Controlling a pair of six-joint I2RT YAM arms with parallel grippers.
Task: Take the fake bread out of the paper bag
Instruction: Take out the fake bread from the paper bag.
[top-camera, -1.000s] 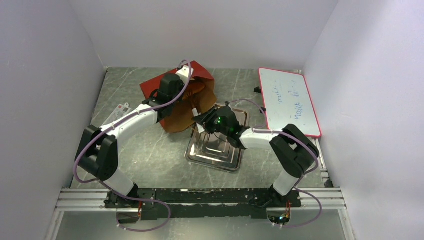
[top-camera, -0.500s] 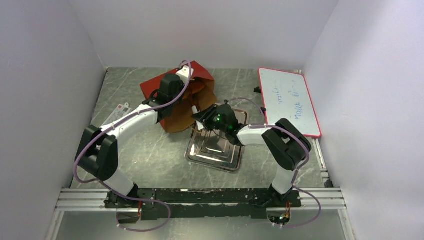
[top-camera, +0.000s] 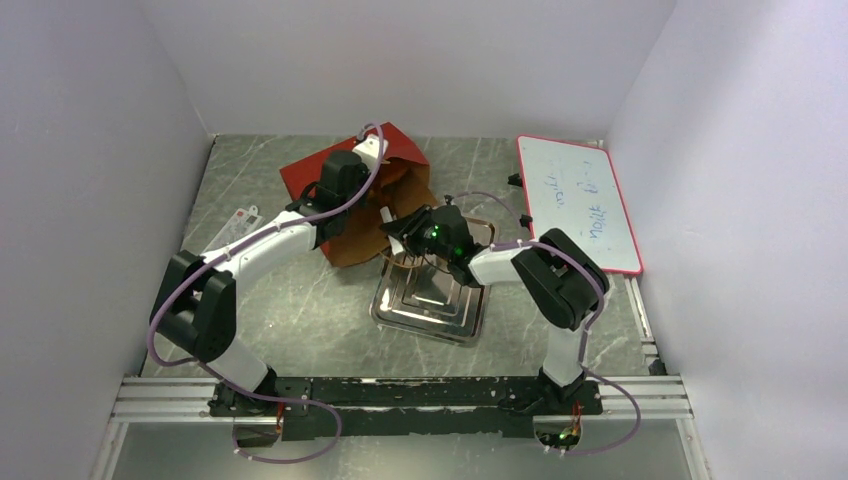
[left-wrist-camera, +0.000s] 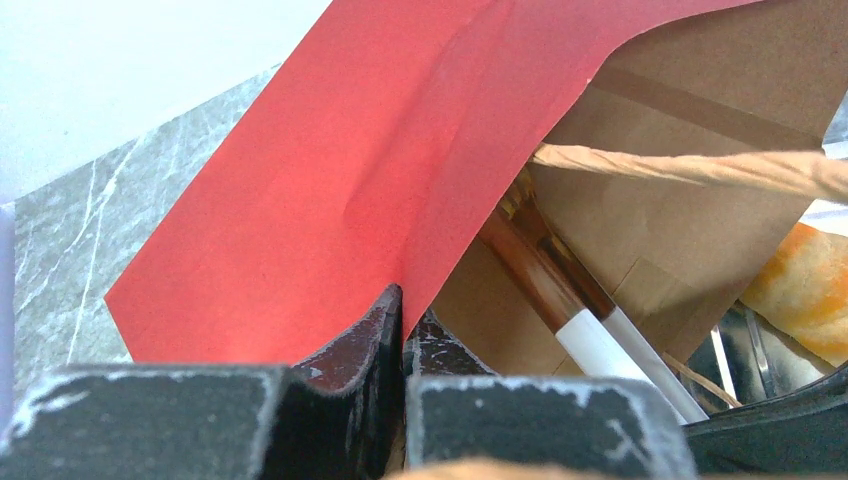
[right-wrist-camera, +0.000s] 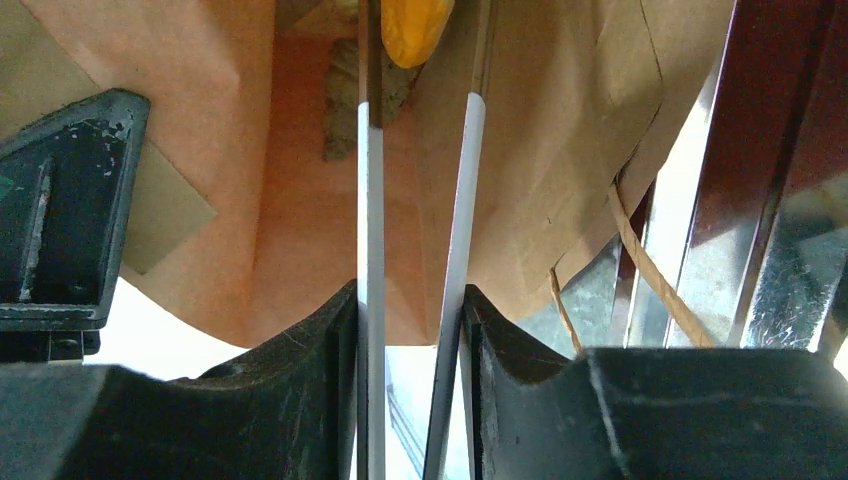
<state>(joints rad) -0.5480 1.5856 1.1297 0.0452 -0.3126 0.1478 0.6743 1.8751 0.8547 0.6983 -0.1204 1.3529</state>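
Observation:
The paper bag (top-camera: 310, 176) lies on its side at the back, rust-red outside, brown inside, its mouth facing the tray. My left gripper (left-wrist-camera: 403, 300) is shut on the bag's red upper edge (left-wrist-camera: 400, 150) and holds the mouth open. My right gripper (right-wrist-camera: 412, 300) is shut on a pair of white-handled tongs (right-wrist-camera: 467, 200) that reach into the bag. A glossy yellow-orange fake bread (right-wrist-camera: 415, 28) sits between the tong tips. The left wrist view shows the tongs (left-wrist-camera: 590, 340), a golden bread (left-wrist-camera: 800, 290) at the right edge and a tan cord handle (left-wrist-camera: 700, 168).
A silver metal tray (top-camera: 440, 305) sits in front of the bag, under the right gripper (top-camera: 410, 235). A red-framed whiteboard (top-camera: 580, 200) lies at the right. A small white card (top-camera: 240, 218) lies at the left. White walls enclose the table.
My right gripper has moved left and toward the back, carrying the tongs deeper into the bag's mouth. The left gripper stays shut on the bag's edge.

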